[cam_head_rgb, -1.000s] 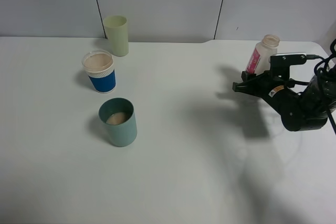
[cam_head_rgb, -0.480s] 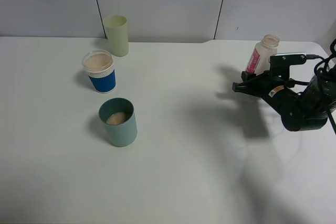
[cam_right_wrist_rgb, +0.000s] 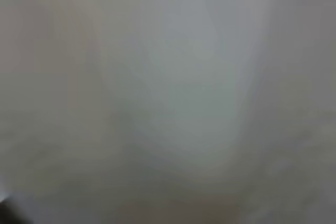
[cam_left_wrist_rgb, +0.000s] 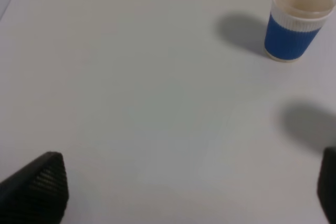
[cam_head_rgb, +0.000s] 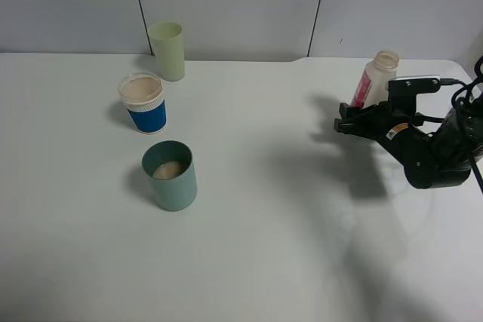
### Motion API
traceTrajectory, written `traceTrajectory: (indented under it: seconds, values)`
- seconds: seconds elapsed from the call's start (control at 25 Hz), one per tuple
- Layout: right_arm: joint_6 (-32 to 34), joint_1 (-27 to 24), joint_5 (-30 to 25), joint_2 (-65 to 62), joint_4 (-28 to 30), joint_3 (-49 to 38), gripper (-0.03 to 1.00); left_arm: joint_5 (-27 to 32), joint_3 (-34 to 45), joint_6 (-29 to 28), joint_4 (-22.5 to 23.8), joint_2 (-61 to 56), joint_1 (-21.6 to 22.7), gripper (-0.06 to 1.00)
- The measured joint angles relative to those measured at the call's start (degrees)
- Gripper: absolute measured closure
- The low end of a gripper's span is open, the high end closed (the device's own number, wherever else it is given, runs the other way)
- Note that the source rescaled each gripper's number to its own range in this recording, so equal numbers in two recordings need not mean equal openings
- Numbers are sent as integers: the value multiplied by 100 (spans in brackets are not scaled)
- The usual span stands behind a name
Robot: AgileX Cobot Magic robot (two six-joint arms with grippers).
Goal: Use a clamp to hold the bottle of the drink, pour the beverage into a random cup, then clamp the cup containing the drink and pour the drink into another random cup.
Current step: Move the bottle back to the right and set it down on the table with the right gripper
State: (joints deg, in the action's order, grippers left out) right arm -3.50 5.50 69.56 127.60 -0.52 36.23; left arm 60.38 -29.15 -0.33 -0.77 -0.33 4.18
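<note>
Exterior high view: right clamp (cam_head_rgb: 341, 123) hangs over the table (cam_head_rgb: 272, 239), jaws slightly parted and empty. The bottle (cam_head_rgb: 375, 77) stands upright just behind it. Left clamp (cam_left_wrist_rgb: 184, 187) is spread wide, empty. The teal tumbler (cam_head_rgb: 171, 179) with beverage (cam_head_rgb: 168, 170) stands well apart, near the blue paper cup (cam_head_rgb: 143, 103) and the yellow-green tumbler (cam_head_rgb: 167, 50).
</note>
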Motion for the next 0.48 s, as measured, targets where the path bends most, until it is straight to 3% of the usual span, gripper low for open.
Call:
traceTrajectory:
  seconds: [0.16,0.48]
  values:
    - [0,0,0,0,0,0,43,0,0,0,0,0,0,10]
    - [0,0,-31,-371,-92,-158,32,0,0,0,0,0,0,10]
